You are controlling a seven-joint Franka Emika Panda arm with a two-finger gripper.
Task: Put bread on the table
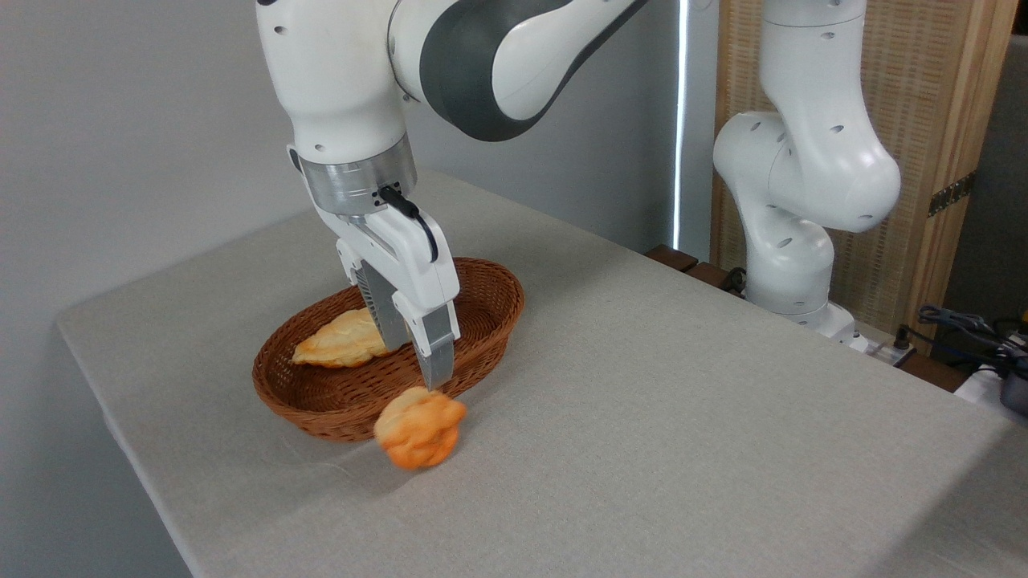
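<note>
End effector (415,363) fingers parted, tip just above blurred bread (420,428).

1. My arm (450,56): glossy white plastic shell, matt dark grey joint inserts, brushed metal wrist ring.
2. Gripper (418,361): white plastic body; fingers (436,353) look like dull grey metal.
3. Table (642,417): matt woven cloth, light grey-beige.
4. Basket (337,401): brown wicker, rough weave, slight sheen.
5. Bread (420,429): bright orange, matt, knotted surface.
6. Paler bread (341,341): golden, faintly glazed.
7. Screen (940,120) behind: light wood frame, woven panel.
</note>
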